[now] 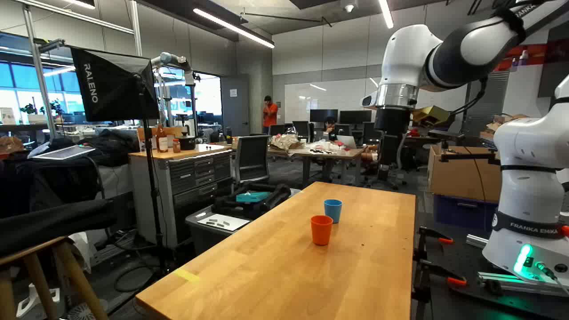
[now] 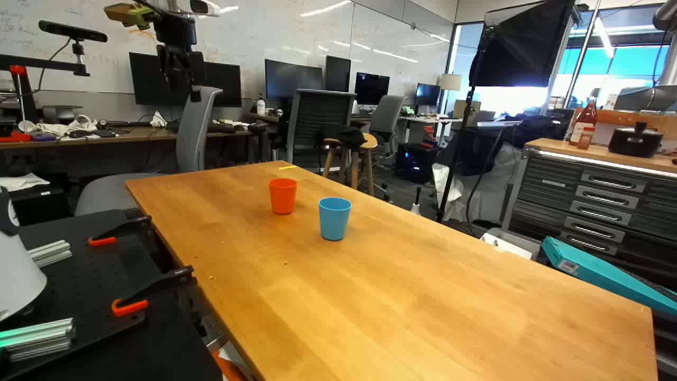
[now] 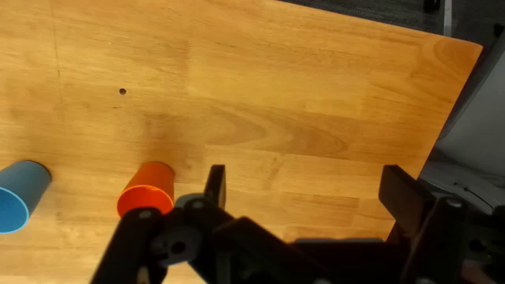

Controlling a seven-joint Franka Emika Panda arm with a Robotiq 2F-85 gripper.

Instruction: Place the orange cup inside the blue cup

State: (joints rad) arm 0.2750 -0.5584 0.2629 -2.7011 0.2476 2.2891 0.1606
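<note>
Zero steps appear complete: orange cup [image 2: 283,198] stands apart from blue cup [image 2: 334,220]. Gripper [image 3: 305,182] is spread wide, unloaded. Grasping and nesting remain.

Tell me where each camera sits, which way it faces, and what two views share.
Wrist view: mounted by the open black gripper, which shows in the lower half; faces down at the brown wooden table.
Exterior view: near a table end, facing along it, the orange tapered plastic cup nearer; white robot arm and gripper at right.
Exterior view: near the opposite end, facing back, the blue tapered plastic cup nearer; gripper upper left, white robot base cut off at left.
Both exterior views share table, cups and gripper.
</note>
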